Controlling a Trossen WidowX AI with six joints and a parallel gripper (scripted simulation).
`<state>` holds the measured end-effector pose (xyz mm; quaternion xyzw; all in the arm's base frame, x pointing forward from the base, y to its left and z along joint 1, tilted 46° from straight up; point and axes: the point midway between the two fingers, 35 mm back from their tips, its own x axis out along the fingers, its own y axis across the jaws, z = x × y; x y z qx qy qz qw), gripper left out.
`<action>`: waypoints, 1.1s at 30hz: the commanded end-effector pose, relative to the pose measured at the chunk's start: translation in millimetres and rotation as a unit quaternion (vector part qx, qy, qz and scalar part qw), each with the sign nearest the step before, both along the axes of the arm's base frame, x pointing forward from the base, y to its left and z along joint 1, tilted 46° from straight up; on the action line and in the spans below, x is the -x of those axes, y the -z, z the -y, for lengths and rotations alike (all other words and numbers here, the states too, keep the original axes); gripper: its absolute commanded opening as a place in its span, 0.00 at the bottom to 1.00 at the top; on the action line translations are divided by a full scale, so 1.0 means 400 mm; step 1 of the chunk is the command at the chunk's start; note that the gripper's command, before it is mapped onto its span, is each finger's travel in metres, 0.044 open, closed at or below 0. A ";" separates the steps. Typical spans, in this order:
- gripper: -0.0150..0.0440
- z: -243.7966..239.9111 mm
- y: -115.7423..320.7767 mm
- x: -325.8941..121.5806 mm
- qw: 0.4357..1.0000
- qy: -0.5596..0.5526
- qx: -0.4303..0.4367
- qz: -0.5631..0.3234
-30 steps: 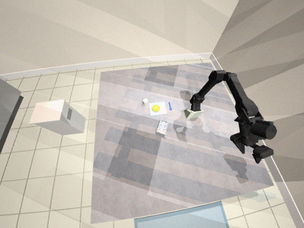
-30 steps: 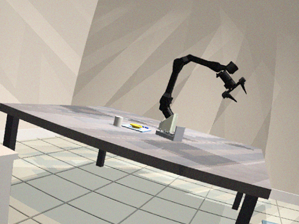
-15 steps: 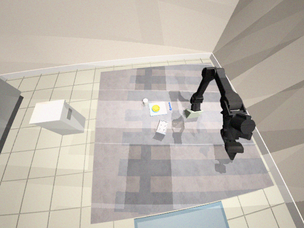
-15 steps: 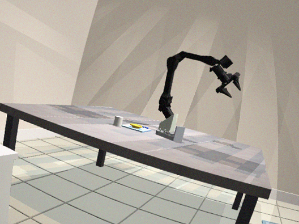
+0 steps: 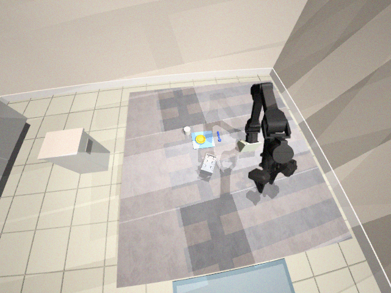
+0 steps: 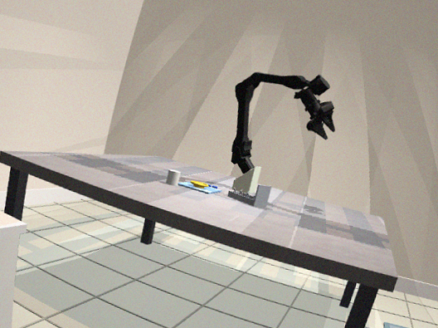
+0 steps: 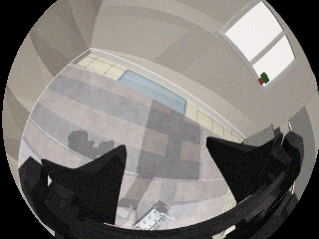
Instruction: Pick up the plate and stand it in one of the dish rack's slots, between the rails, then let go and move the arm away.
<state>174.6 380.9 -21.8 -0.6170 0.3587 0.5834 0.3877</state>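
Note:
The yellow plate (image 5: 200,138) (image 6: 199,184) lies flat on a light blue square mat (image 5: 209,144) (image 6: 210,191). The dish rack (image 5: 208,163) (image 6: 241,197) stands near it, pale with small rails, and no plate shows in its slots. Part of the rack (image 7: 151,219) shows at the bottom of the wrist view. My gripper (image 5: 266,187) (image 6: 330,134) (image 7: 167,146) is open and empty, high above the table and well away from plate and rack, to their right in the top and exterior views. The plate is not seen in the wrist view.
A white cylinder (image 5: 187,130) (image 6: 173,177) stands left of the mat. A small blue object (image 5: 219,136) lies right of it. A pale green wedge-shaped block (image 5: 250,146) (image 6: 250,179) stands by the arm's base. A grey upright panel (image 6: 262,196) stands at the rack's right end in the exterior view.

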 end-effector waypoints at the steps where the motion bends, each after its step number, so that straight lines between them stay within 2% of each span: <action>1: 0.93 0.044 -0.030 -0.055 0.998 0.067 0.013 0.018; 16: 0.93 0.245 -0.125 -0.222 0.947 0.306 0.065 0.078; 33: 0.93 0.511 -0.245 -0.333 0.823 0.533 0.117 0.154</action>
